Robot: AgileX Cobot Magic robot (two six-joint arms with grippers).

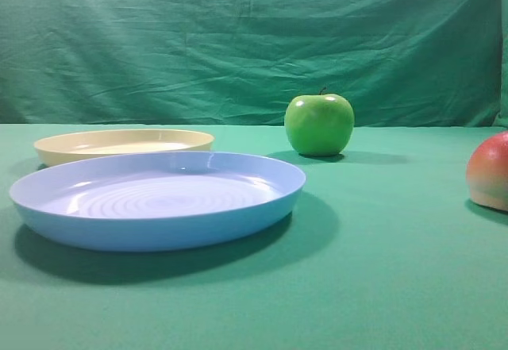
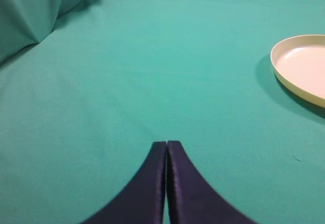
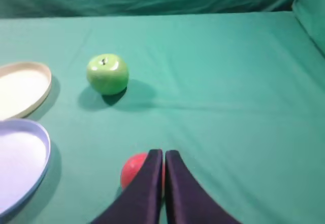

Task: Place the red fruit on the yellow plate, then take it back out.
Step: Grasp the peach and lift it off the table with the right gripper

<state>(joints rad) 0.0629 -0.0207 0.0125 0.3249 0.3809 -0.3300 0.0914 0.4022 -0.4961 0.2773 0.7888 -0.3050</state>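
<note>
The red fruit [image 1: 490,171] rests on the green cloth at the right edge of the exterior view, partly cut off. In the right wrist view the red fruit [image 3: 133,169] lies below and mostly behind my right gripper [image 3: 163,153], which is shut with nothing between its fingers. The yellow plate [image 1: 123,144] sits at the left, behind the blue plate, and holds nothing; the yellow plate [image 3: 20,88] shows at the left of the right wrist view and its rim [image 2: 299,69] at the right of the left wrist view. My left gripper [image 2: 166,144] is shut above bare cloth.
A large light blue plate [image 1: 159,198] stands in front of the yellow one. A shiny green apple [image 1: 319,124] sits upright further back, between the plates and the red fruit. Green cloth hangs as a backdrop behind the table.
</note>
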